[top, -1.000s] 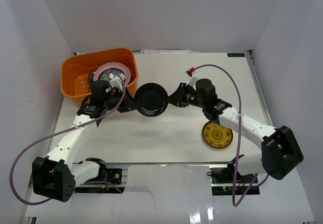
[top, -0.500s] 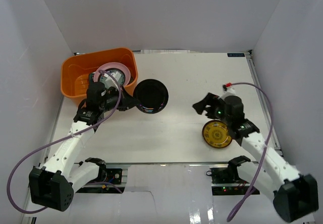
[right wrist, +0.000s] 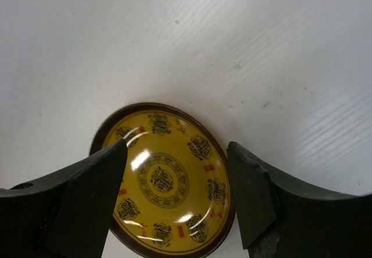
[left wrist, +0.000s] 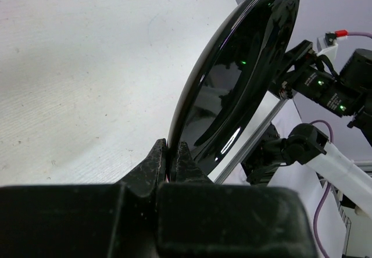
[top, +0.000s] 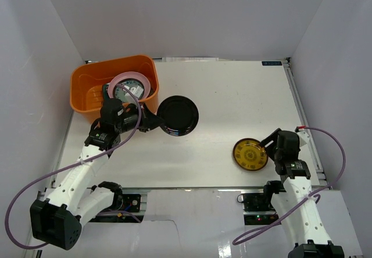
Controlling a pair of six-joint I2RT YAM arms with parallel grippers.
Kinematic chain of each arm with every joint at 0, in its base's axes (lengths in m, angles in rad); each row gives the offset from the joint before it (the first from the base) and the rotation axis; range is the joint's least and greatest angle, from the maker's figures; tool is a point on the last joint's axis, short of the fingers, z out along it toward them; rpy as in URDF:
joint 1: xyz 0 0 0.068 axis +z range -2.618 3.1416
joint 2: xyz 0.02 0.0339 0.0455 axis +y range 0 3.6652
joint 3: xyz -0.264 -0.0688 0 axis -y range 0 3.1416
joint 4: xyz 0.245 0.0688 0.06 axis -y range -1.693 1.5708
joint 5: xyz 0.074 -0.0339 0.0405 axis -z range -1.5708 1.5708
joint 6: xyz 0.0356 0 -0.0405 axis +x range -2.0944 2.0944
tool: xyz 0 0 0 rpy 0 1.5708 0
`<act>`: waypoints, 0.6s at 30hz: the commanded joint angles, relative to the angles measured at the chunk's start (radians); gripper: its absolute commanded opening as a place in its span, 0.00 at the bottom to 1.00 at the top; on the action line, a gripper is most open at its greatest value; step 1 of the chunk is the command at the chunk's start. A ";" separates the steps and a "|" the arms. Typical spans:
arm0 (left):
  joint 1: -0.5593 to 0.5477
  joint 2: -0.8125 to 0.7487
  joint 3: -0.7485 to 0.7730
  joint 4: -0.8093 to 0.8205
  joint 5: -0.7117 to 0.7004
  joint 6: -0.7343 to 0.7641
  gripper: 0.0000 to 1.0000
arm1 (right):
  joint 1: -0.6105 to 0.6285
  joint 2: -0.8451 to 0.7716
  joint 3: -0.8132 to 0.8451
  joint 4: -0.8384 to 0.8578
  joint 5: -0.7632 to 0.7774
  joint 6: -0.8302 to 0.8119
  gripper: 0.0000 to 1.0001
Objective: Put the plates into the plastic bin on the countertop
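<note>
My left gripper [top: 152, 120] is shut on the near edge of a glossy black round plate [top: 178, 115], which it holds tilted on edge above the countertop [top: 232, 95], just right of the orange plastic bin [top: 87, 89]. In the left wrist view the fingers [left wrist: 152, 164] pinch the black plate's [left wrist: 244, 78] rim. A pink plate [top: 148, 85] with a small blue-patterned plate [top: 132, 89] on it lies in the bin. My right gripper [top: 268, 144] hangs open over a yellow-patterned plate [top: 250, 154]. That plate [right wrist: 165, 182] lies flat between the spread fingers of this gripper [right wrist: 177, 146].
White walls enclose the table on three sides. Purple cables loop from both arms near the front edge. A metal rail [top: 192, 193] runs along the near edge. The right arm [left wrist: 325, 89] shows behind the black plate in the left wrist view.
My right gripper has let go of the black plate and drawn back right, over the yellow plate. My left gripper has shut on the black plate and holds it alone.
</note>
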 commanded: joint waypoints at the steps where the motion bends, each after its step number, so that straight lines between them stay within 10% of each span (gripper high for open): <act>1: -0.018 -0.040 0.017 0.011 -0.005 0.030 0.00 | -0.002 0.053 -0.048 -0.040 -0.020 0.072 0.76; 6: -0.021 -0.052 0.014 0.001 -0.025 0.029 0.00 | -0.002 0.067 -0.129 0.026 -0.101 0.101 0.69; 11: -0.021 -0.052 0.028 0.023 -0.080 0.001 0.00 | -0.002 0.031 -0.195 0.115 -0.203 0.096 0.08; 18: -0.021 0.056 0.171 0.083 -0.166 -0.126 0.00 | -0.002 0.033 -0.156 0.273 -0.389 0.057 0.08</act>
